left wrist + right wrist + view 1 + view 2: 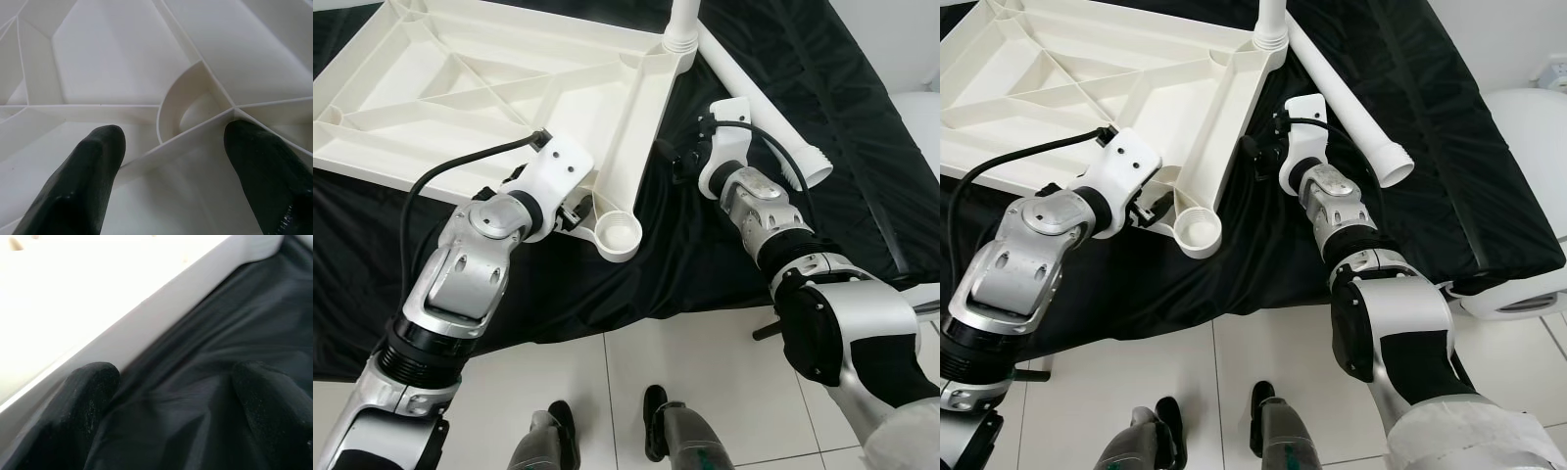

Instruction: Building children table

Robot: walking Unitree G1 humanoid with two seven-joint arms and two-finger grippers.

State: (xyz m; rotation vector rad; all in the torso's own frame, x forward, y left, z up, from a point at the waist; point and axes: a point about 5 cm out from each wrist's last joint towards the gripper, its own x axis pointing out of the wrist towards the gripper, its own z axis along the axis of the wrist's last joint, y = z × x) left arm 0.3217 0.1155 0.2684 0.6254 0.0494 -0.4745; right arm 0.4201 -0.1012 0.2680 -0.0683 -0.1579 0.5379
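The left gripper [171, 171] is spread wide over a rib beside the corner socket [618, 233] of the upturned white tabletop [489, 88]; the right gripper [166, 406], also spread, sits on the black cloth [724, 264] against the tabletop's outer edge. One leg [683, 22] stands in the far corner; another leg [764, 108] lies on the cloth
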